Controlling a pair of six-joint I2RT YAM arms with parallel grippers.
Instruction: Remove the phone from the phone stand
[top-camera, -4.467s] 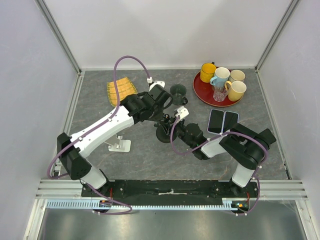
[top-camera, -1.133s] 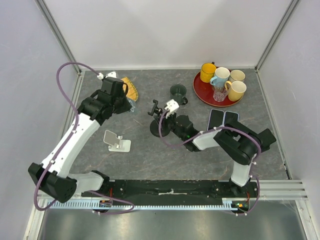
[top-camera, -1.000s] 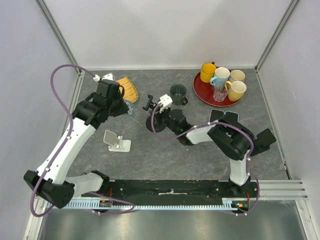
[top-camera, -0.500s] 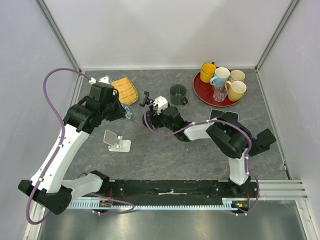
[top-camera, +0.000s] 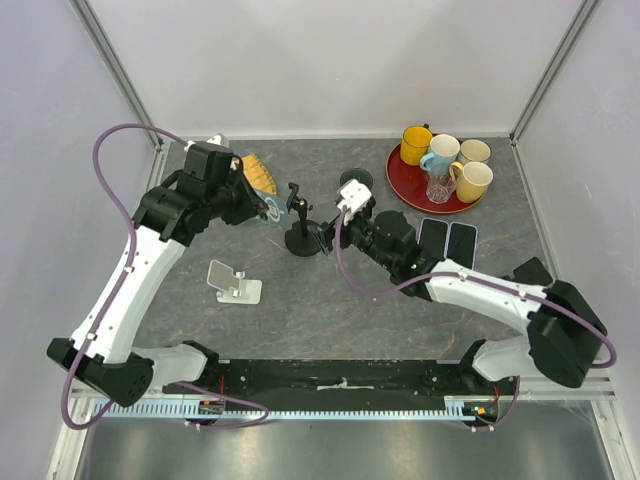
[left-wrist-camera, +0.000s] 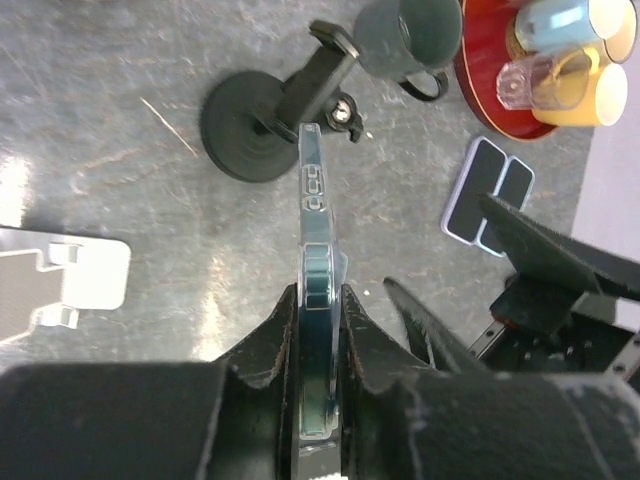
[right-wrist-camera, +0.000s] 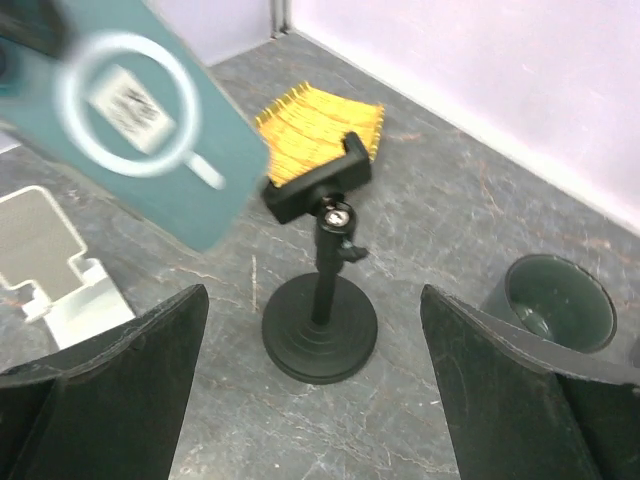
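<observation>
A teal phone hangs in the air, clamped edge-on in my shut left gripper, just left of the black phone stand. The left wrist view shows the phone's edge between my fingers. In the right wrist view the phone's back, with its white ring, floats up left of the stand's bare clamp. The stand is upright on its round base. My right gripper is wide open a little to the right of the stand, touching nothing.
A white phone holder sits at the near left. A yellow mat lies behind the left gripper. A dark green cup stands behind the stand. The red tray carries mugs, with two flat phones beside it.
My right gripper has opened, let go of the stand and drawn back to the right. The left arm has carried the phone slightly up and right.
</observation>
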